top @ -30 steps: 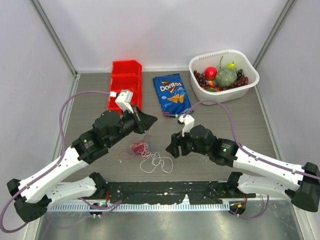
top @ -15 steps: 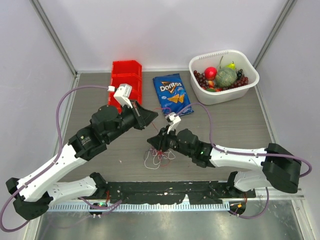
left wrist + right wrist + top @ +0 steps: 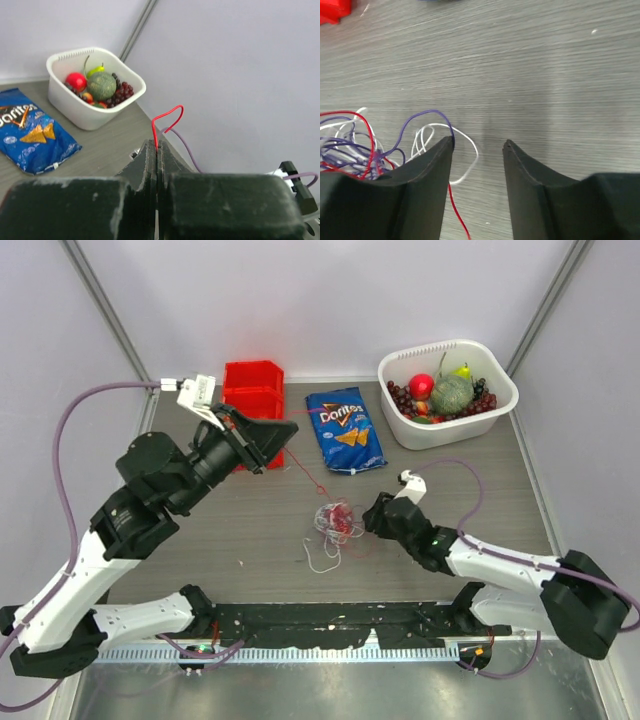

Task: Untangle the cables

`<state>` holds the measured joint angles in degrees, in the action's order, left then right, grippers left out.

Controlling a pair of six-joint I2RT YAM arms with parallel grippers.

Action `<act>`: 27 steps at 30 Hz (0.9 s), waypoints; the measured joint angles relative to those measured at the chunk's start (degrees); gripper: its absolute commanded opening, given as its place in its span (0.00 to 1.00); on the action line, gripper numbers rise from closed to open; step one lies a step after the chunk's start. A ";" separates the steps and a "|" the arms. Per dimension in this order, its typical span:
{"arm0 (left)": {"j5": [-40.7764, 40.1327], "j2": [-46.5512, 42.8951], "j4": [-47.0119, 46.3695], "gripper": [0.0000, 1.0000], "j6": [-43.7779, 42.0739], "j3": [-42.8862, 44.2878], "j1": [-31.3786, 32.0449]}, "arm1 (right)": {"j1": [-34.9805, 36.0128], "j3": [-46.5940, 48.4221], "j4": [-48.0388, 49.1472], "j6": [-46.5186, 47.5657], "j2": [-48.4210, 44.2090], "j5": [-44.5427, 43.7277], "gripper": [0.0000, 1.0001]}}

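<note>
The cables (image 3: 334, 521) lie as a small tangle of white, red and purple loops at the table's middle. My left gripper (image 3: 283, 430) is raised above and to the left of it, shut on a red cable (image 3: 311, 472) that runs taut down to the tangle. In the left wrist view the red cable (image 3: 166, 118) loops out of the shut gripper (image 3: 157, 148). My right gripper (image 3: 372, 516) is low at the tangle's right edge, open and empty. In the right wrist view the gripper (image 3: 478, 144) is open, the tangle (image 3: 355, 147) lies by its left finger, and a white loop (image 3: 469, 148) reaches between the jaws.
A red bin (image 3: 252, 400) stands at the back left, a blue Doritos bag (image 3: 344, 430) beside it, and a white basket (image 3: 498, 380) of fruit at the back right. The basket (image 3: 70, 102) and bag (image 3: 30, 130) also show in the left wrist view.
My left gripper rose, pulling the red cable taut. My right gripper came down and moved to the right. The tangle shifted slightly.
</note>
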<state>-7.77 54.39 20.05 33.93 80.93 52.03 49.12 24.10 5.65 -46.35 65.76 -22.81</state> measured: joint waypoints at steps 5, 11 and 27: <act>-0.68 1.46 0.70 0.00 -1.36 4.09 0.00 | -3.72 -0.83 -0.09 9.18 -6.03 13.88 0.73; -1.25 3.72 2.45 0.00 -1.29 5.22 0.00 | -1.99 5.92 1.62 20.98 -8.59 25.42 0.75; -1.73 3.98 4.26 0.00 0.66 5.18 0.00 | 5.31 17.40 20.09 22.43 6.78 41.00 0.61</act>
<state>-9.50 58.37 24.32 34.59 86.11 52.03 54.43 41.50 25.74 -23.92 72.53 18.20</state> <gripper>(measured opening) 0.014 0.722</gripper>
